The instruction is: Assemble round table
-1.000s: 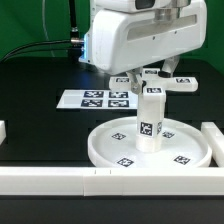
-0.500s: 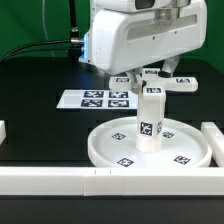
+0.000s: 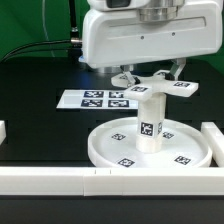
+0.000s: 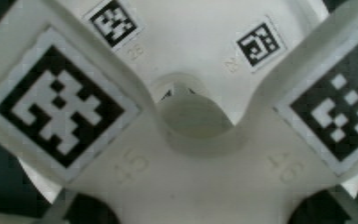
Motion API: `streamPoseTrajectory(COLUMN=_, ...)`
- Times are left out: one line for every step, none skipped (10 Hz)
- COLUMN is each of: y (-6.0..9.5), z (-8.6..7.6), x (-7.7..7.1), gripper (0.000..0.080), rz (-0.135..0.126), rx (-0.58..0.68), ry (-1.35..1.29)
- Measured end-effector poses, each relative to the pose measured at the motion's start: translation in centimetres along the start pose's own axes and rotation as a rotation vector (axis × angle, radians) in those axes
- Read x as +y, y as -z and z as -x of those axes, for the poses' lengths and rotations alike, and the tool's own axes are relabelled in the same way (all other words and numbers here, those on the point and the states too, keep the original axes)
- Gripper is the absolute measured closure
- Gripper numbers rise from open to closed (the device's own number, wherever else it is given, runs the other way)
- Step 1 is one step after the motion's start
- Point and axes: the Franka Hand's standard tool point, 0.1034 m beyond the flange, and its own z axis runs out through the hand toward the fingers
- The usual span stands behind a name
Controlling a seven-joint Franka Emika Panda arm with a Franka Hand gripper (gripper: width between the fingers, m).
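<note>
The round table's white disc [image 3: 185, 152] lies on the black table with its raised rim up. The tagged white post [image 3: 150, 125] stands upright in its hub. A white cross-shaped foot piece with tags [image 3: 184, 87] sits level just over the post's top. My gripper [image 3: 150, 74] is right above it, under the big white arm body, with a finger at each side of the piece. The wrist view is filled by this foot piece [image 4: 194, 115], its round centre and tags very close. My gripper [image 4: 197, 202] appears shut on it, and only dark finger shapes show.
The marker board [image 3: 98, 98] lies behind the disc on the exterior view's left. White border rails run along the front [image 3: 60, 180] and the right [image 3: 212, 135]. A rail stub sits at the left edge [image 3: 3, 130]. A black cable [image 3: 45, 45] lies at the back.
The arm body has turned. The foot piece's tagged arms have swung round over the post. The disc and post have stayed put.
</note>
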Motion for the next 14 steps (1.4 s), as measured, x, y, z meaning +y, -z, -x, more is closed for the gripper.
streamPoseTrajectory(y=-0.01, z=-0.01, x=0.02, gripper=0.0353, rz=-0.011, rx=0.003, ry=-0.113)
streamPoseTrajectory(y=-0.02, z=-0.01, x=0.03, gripper=0.0353, rz=-0.015, rx=0.002, ry=-0.210)
streamPoseTrajectory(y=-0.03, z=-0.01, x=0.00, gripper=0.0353, rz=-0.019, rx=0.002, ry=-0.300)
streamPoseTrajectory(y=-0.04, z=-0.02, x=0.03, gripper=0.0353, rz=-0.032, rx=0.001, ry=-0.435)
streamPoseTrajectory(y=-0.04, z=-0.02, x=0.04, gripper=0.0353, rz=-0.034, rx=0.000, ry=-0.487)
streamPoseTrajectory(y=-0.04, z=-0.02, x=0.03, gripper=0.0353, rz=-0.036, rx=-0.001, ry=-0.556)
streamPoseTrajectory(y=-0.05, z=-0.02, x=0.02, gripper=0.0353, rz=-0.036, rx=-0.003, ry=-0.635)
streamPoseTrajectory(y=-0.05, z=-0.02, x=0.01, gripper=0.0353, rz=-0.037, rx=-0.004, ry=-0.719)
streamPoseTrajectory(y=-0.05, z=-0.03, x=0.01, gripper=0.0353, rz=-0.038, rx=-0.005, ry=-0.744)
streamPoseTrajectory(y=-0.09, z=-0.05, x=0.05, gripper=0.0353, rz=-0.052, rx=-0.004, ry=-0.891)
streamPoseTrajectory(y=-0.11, z=-0.11, x=0.14, gripper=0.0353, rz=-0.070, rx=-0.003, ry=-1.007)
streamPoseTrajectory(y=-0.11, z=-0.12, x=0.18, gripper=0.0353, rz=-0.085, rx=-0.003, ry=-1.113)
streamPoseTrajectory(y=-0.13, z=-0.13, x=0.24, gripper=0.0353, rz=-0.098, rx=-0.005, ry=-1.230)
streamPoseTrajectory(y=-0.15, z=-0.06, x=0.24, gripper=0.0353, rz=-0.110, rx=-0.004, ry=-1.308)
